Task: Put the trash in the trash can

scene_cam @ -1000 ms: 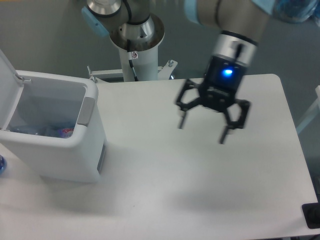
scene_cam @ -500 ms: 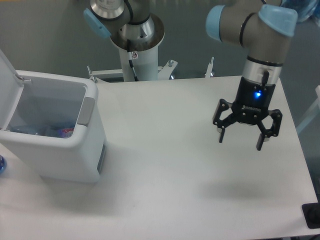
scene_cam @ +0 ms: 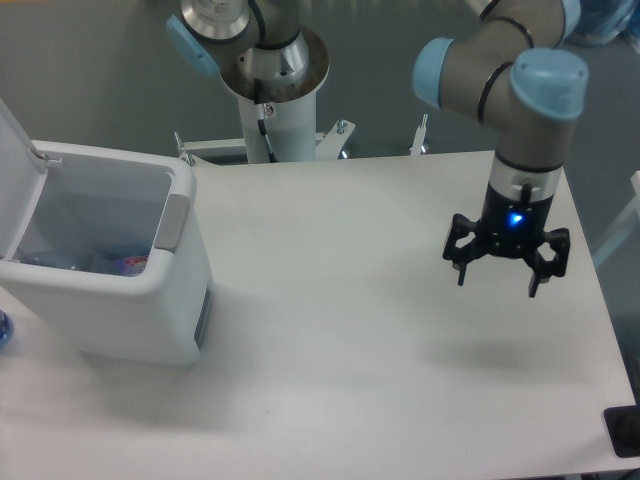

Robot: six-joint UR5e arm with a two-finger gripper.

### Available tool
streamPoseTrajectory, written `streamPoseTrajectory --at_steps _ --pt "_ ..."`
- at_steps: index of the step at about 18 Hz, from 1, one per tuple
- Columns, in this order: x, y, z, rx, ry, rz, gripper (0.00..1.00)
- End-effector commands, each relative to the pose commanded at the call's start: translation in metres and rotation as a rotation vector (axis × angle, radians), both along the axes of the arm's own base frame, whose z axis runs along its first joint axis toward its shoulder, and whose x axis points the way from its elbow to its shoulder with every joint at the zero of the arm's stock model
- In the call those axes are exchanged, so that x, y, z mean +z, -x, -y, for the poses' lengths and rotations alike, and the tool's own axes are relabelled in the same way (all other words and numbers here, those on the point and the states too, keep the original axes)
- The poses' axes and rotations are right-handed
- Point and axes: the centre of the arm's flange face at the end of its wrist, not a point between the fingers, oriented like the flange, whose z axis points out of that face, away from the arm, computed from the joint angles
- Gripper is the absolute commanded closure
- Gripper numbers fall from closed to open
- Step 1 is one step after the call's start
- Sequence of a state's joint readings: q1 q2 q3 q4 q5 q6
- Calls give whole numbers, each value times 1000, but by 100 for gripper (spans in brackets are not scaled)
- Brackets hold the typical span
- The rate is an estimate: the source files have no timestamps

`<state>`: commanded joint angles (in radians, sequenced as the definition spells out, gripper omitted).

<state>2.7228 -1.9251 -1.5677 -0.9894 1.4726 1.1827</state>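
The white trash can [scene_cam: 150, 320] stands at the table's left with its lid open and a grey panel on its right side. Trash [scene_cam: 105, 262] lies in its bottom: clear plastic with a bit of blue and red showing. I cannot tell wrapper from bottle there. My gripper [scene_cam: 498, 277] hangs open and empty over the right part of the table, far from the can, fingers pointing down.
The arm's base column [scene_cam: 270, 100] stands behind the table's far edge. A blue object [scene_cam: 3, 328] peeks in at the left edge beside the can. A dark object [scene_cam: 623, 432] sits at the table's front right corner.
My gripper has moved from the table's middle to the right and slightly down, staying open and empty. The trash can and its contents have not moved.
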Motion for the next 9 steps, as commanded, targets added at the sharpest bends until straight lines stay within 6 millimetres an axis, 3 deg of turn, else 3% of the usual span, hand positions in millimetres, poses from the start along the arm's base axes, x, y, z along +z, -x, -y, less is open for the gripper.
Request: streamPoseTrajectory --at_steps 9 --pt "-16 -10 5 0 21 28 0"
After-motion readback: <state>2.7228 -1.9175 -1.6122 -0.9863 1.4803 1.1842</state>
